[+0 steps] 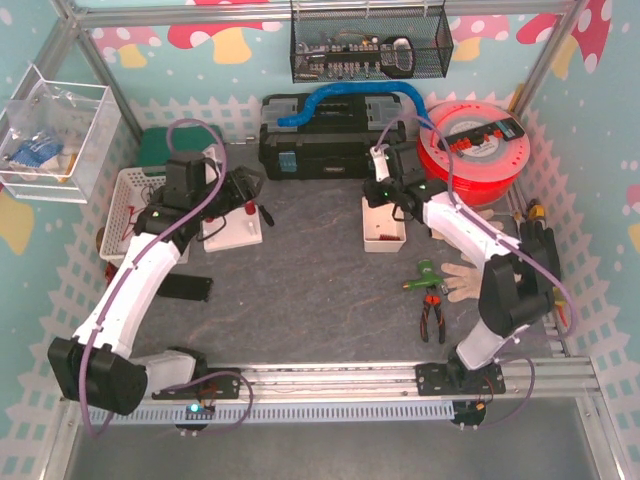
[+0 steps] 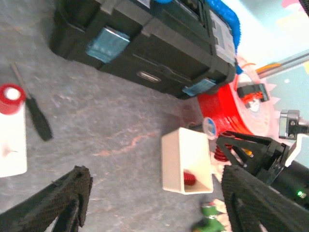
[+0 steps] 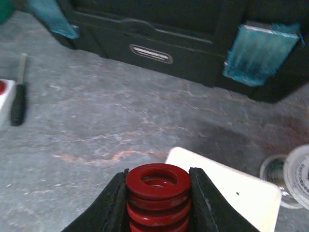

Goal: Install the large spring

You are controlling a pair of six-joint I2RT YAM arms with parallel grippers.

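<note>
My right gripper [image 3: 158,203] is shut on the large red spring [image 3: 158,191], which stands upright between the fingers with its ribbed turns showing. It hangs over the far end of a white bin [image 3: 231,193]. From above, the right gripper [image 1: 384,190] is over the far end of that bin [image 1: 383,238]. In the left wrist view the spring [image 2: 222,152] shows beside the bin [image 2: 179,159], which holds a shorter red spring [image 2: 188,178]. My left gripper [image 2: 159,193] is open and empty. It hovers by a white block [image 1: 232,232] that carries a red piece [image 2: 10,95].
A black toolbox [image 1: 330,135] stands at the back, with a red filament spool [image 1: 475,150] to its right. A screwdriver [image 2: 36,113] lies by the white block. Pliers [image 1: 432,315], a green tool [image 1: 425,272] and a glove [image 1: 470,278] lie front right. A white basket [image 1: 128,200] is at the left.
</note>
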